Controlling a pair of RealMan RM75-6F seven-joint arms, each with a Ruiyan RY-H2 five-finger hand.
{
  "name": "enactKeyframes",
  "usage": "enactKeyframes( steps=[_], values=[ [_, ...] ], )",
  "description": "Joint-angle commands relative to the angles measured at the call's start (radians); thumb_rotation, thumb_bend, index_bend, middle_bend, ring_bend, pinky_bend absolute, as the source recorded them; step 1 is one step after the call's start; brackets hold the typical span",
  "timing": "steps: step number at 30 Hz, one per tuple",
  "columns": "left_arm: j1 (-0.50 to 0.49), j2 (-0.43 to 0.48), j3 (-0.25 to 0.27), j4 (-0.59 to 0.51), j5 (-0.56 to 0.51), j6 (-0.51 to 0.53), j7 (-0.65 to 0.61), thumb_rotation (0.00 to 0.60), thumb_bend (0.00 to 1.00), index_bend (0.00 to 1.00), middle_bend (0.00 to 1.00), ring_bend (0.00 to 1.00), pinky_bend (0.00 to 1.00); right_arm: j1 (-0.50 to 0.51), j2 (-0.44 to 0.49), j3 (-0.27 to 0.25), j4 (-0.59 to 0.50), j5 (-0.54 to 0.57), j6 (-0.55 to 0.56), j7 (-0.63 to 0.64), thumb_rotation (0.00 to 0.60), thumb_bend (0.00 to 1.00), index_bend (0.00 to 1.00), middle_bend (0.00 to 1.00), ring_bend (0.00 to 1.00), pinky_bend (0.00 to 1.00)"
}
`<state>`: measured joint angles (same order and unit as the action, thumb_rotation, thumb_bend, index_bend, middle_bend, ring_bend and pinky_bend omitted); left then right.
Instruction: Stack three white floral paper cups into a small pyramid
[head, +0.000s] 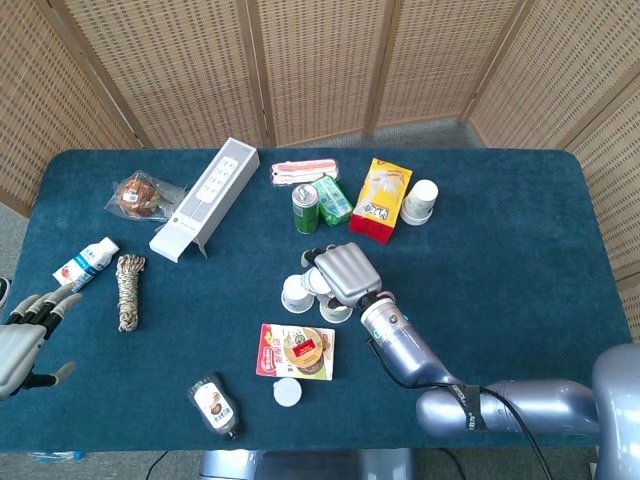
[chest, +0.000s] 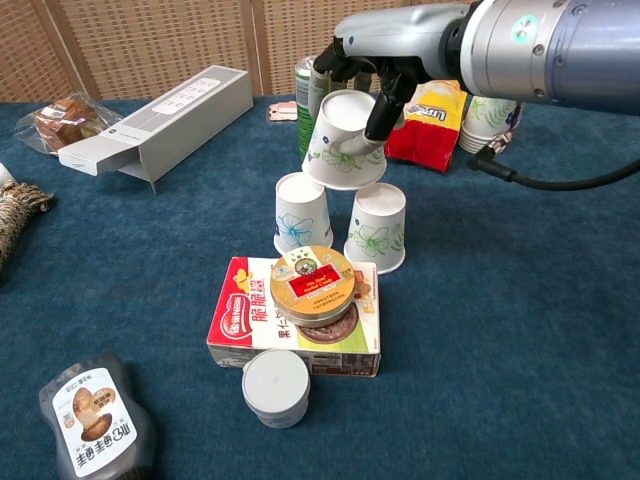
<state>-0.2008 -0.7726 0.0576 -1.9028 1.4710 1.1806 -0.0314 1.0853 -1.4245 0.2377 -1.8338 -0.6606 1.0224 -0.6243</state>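
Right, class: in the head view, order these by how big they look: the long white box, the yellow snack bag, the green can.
1. long white box, clearly largest.
2. yellow snack bag.
3. green can, smallest.
All three lie at a similar depth on the table, so nearness hardly skews this.

Printing is seen on the red box (chest: 245, 325), the round tin (chest: 312, 283) and the dark bottle's label (chest: 88, 405), but none can be read.
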Motion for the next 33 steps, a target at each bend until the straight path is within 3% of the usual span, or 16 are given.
enactKeyframes(
  steps=[1, 22, 30, 33],
  values=[
    [0.0, 0.0, 0.0, 0.0, 0.0, 0.0, 0.0, 0.6, 0.33, 0.05, 0.0, 0.0, 0.0, 0.002, 0.005, -0.003, -0.007, 0.007, 0.001, -0.003, 0.6, 0.35, 0.31, 0.42, 0.41, 0.56],
    [0.0, 0.0, -0.001, 0.0, -0.001, 0.0, 0.002, 0.6, 0.33, 0.05, 0.0, 0.0, 0.0, 0.019, 0.003, -0.032, -0.022, 0.025, 0.008, -0.024, 0.6, 0.34, 0.3, 0.41, 0.4, 0.56],
    [-0.001, 0.001, -0.001, 0.001, -0.001, 0.0, -0.001, 0.6, 0.33, 0.05, 0.0, 0.0, 0.0, 0.024, 0.003, -0.033, -0.027, 0.035, 0.014, -0.029, 0.6, 0.32, 0.15, 0.35, 0.35, 0.56],
    [-0.001, 0.001, -0.001, 0.001, -0.002, -0.001, -0.001, 0.6, 0.33, 0.05, 0.0, 0.0, 0.0, 0.023, 0.002, -0.033, -0.028, 0.029, 0.019, -0.026, 0.6, 0.32, 0.14, 0.34, 0.34, 0.56]
  ],
)
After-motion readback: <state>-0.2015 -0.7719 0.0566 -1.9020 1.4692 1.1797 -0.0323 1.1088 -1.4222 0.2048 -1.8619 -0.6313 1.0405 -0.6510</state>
